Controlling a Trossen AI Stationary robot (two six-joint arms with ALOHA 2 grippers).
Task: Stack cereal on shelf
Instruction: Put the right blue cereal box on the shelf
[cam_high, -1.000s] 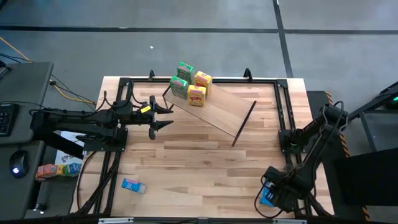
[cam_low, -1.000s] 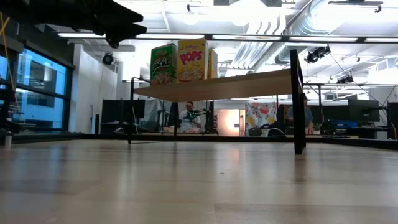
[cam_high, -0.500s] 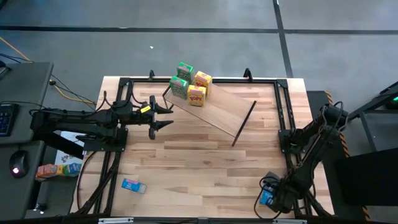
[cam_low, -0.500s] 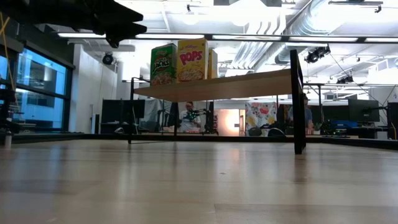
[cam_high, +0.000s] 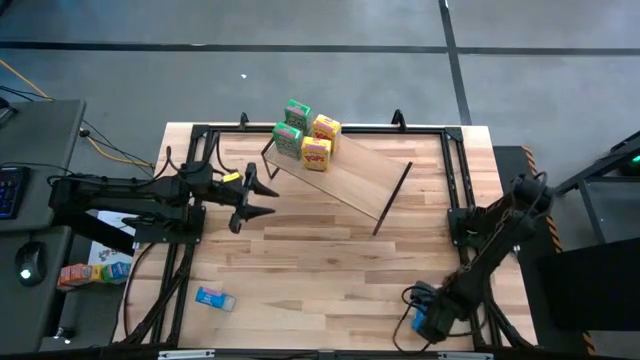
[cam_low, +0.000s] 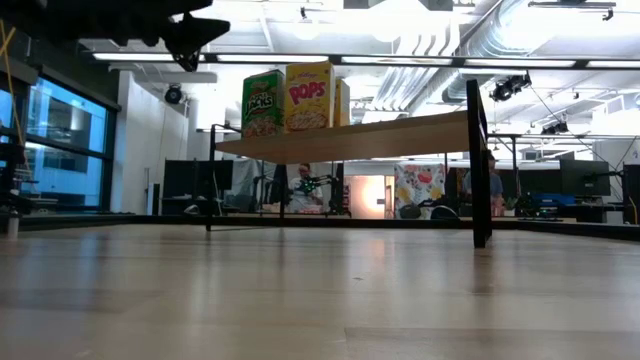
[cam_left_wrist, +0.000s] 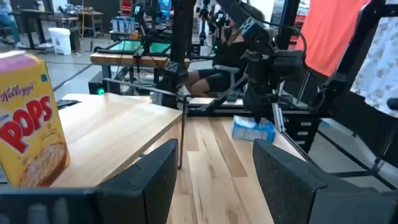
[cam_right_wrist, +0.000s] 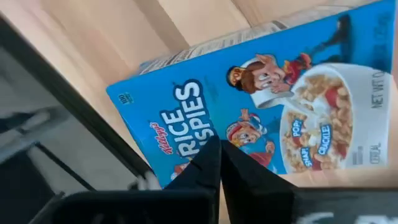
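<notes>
The right claw (cam_high: 425, 322) is parked low at the near right corner of the table (cam_high: 330, 260), tips pressed together with nothing pinched, right over a blue cereal box (cam_right_wrist: 261, 118) lying flat there. The left claw (cam_high: 250, 195) is held spread and empty up beside the shelf (cam_high: 355, 180). Two green (cam_high: 292, 128) and two yellow boxes (cam_high: 320, 142) are stood on the shelf's far end. Another blue box (cam_high: 214, 298) is left flat near the table's front left.
</notes>
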